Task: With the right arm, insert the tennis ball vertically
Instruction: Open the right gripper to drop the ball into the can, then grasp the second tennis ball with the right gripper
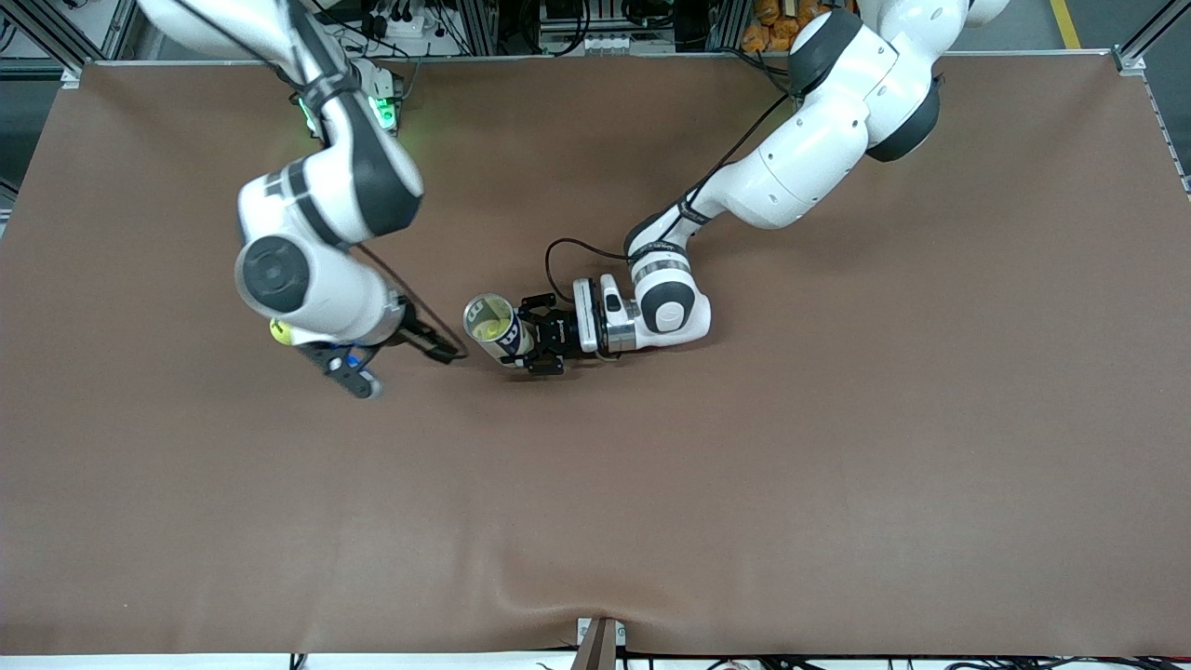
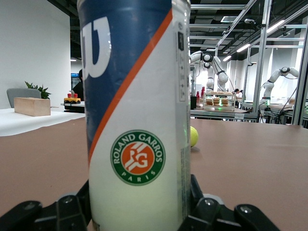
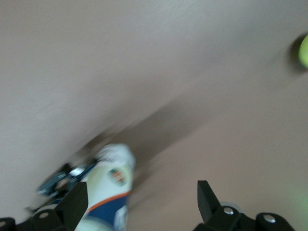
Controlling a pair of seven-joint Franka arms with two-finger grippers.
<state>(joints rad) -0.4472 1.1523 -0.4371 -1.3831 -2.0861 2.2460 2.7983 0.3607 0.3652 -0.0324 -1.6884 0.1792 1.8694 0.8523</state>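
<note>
A tennis ball can (image 1: 493, 328) stands upright on the brown table, blue and white with an orange stripe, its open mouth showing yellow-green inside. My left gripper (image 1: 544, 335) is shut on its lower part; the left wrist view shows the can (image 2: 137, 110) filling the space between the black fingers (image 2: 202, 207). A yellow-green tennis ball (image 1: 279, 332) lies on the table toward the right arm's end, half hidden under my right arm. My right gripper (image 1: 395, 361) hangs open and empty between ball and can. Its wrist view shows the can (image 3: 110, 183) and the ball (image 3: 303, 50).
The brown cloth-covered table (image 1: 744, 484) spreads wide around the two arms. A green-lit device (image 1: 386, 107) sits near the right arm's base. The left arm's black cable (image 1: 558, 247) loops above the table beside its wrist.
</note>
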